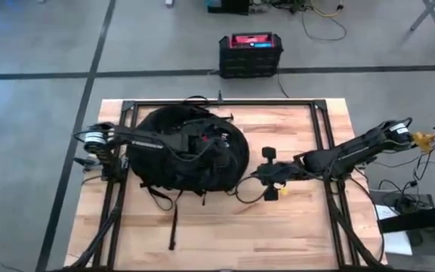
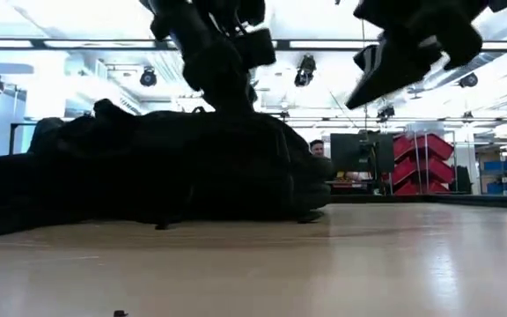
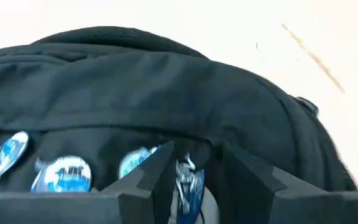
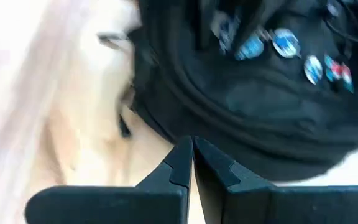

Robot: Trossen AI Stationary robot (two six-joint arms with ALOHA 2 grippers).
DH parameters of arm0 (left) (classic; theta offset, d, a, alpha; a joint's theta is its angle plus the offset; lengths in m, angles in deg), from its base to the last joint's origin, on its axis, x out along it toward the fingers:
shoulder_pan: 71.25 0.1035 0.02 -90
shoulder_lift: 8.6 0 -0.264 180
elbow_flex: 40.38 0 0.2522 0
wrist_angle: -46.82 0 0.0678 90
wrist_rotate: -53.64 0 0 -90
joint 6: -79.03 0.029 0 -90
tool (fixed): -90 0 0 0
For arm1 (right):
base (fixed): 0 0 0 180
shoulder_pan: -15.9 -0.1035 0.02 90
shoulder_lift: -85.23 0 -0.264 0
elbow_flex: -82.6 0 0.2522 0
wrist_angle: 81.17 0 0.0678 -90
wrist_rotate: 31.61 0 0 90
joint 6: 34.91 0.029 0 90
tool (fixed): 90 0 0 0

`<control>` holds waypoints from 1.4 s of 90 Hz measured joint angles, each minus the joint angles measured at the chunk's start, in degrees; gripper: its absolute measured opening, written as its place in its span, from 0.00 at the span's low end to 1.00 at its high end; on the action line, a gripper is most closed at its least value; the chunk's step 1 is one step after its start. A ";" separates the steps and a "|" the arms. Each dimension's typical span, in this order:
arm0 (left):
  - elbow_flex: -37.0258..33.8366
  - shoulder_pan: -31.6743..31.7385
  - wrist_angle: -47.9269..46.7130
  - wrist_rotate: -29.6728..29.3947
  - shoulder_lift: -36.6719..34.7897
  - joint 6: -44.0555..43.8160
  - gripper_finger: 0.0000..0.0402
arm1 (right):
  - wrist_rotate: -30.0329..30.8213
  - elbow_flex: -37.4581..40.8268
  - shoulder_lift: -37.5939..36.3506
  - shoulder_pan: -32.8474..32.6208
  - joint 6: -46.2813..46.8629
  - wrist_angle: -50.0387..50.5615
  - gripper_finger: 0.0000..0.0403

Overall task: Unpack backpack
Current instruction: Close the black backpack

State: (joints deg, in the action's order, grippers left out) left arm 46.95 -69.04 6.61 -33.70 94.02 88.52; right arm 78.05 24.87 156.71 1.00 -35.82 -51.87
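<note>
The black backpack (image 1: 187, 151) lies flat on the wooden table (image 1: 293, 227), left of centre, with small blue round tags (image 4: 284, 43) on its front. Its loose straps (image 1: 174, 219) trail toward the near edge. My left gripper (image 3: 191, 177) is over the top of the backpack (image 3: 166, 81). It is open, with a blue-white tag (image 3: 188, 180) between its fingers. My right gripper (image 4: 192, 158) is shut on nothing. It hangs above the table just off the backpack's right side (image 4: 241, 118). My left gripper comes at the backpack's front from above, one finger (image 3: 145, 177) on either side of a blue-white tag. Whether the fingers touch the tag or the fabric cannot be told.
A black metal frame (image 1: 323, 128) runs around the table's far and side edges. A black box with a red top (image 1: 251, 54) stands on the floor beyond the far edge. Bare wood (image 1: 240, 234) lies near the front. A person (image 2: 317, 148) shows far behind the table.
</note>
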 joint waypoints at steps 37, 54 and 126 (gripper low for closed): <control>1.38 -13.68 -1.95 -11.21 -0.88 -11.64 0.29 | -0.31 -0.13 8.87 -0.09 -14.08 -10.44 0.00; 1.38 -24.13 -3.98 -24.31 -1.83 -24.94 0.29 | -4.16 -0.70 15.21 -0.38 -16.79 -18.27 0.00; 4.63 -42.45 -1.60 -47.93 14.20 -77.07 0.29 | -3.62 -3.37 22.98 -1.04 -7.50 -19.80 0.00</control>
State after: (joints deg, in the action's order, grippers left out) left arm 51.58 -111.49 5.01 -81.63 108.22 11.45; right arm 74.44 21.51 179.68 -0.05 -43.32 -71.67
